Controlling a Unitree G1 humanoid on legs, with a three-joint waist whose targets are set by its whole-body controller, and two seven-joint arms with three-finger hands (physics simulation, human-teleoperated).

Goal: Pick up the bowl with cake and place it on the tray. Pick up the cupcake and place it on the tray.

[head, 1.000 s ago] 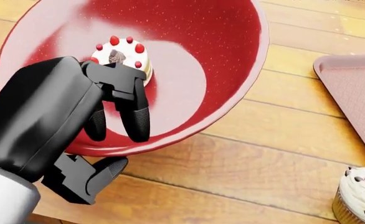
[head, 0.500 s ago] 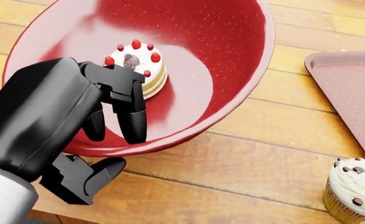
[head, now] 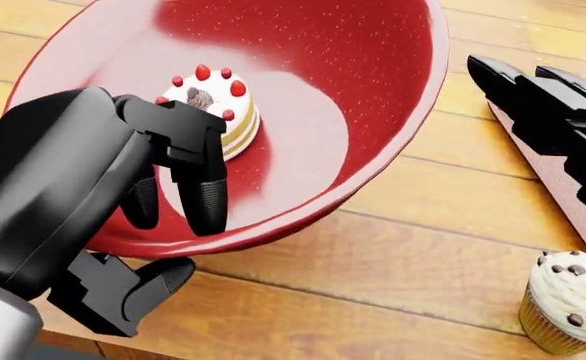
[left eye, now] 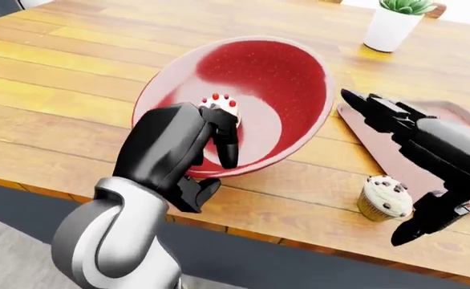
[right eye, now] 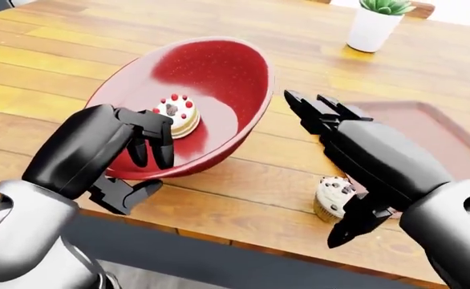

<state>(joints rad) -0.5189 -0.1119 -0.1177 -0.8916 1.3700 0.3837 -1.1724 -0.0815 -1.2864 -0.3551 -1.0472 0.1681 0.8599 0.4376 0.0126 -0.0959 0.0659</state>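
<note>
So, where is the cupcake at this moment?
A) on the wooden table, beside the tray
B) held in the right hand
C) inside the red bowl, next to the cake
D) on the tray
A: in the left-eye view the cupcake stands on the wooden table just off the tray edge, under the open right hand, which does not touch it; only the cake is in the bowl.

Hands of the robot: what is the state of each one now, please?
Left hand: closed on the rim of the red bowl, fingers inside, thumb underneath.
Right hand: open, holding nothing, beside the bowl.
</note>
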